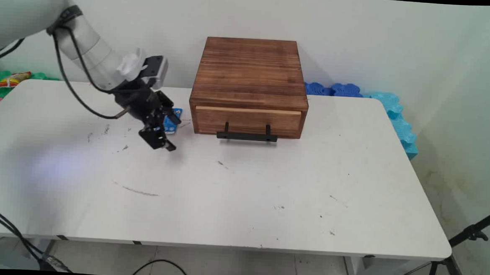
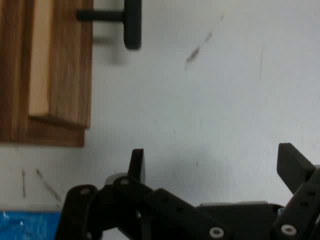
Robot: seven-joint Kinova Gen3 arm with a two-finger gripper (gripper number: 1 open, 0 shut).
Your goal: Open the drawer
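The arm is seen reaching in from the upper left, bent downward so that the pincer (image 1: 166,138) is held low over the white table (image 1: 233,195), left of the wooden drawer box (image 1: 249,87). In the hand view the pincer (image 2: 212,167) is shown spread wide, its two black fingers (image 2: 136,162) well apart, and nothing is held between them; only bare table top is seen in the gap. A small blue object (image 1: 173,121) is partly hidden behind the pincer's linkage, lying on the table between the pincer and the box's left side; what it is cannot be told. The box's drawer front (image 1: 248,120) is seen shut, with a black handle (image 1: 247,135) standing out towards the table's near side. Blue foam pieces (image 1: 381,107) are seen beyond the table's far right corner.
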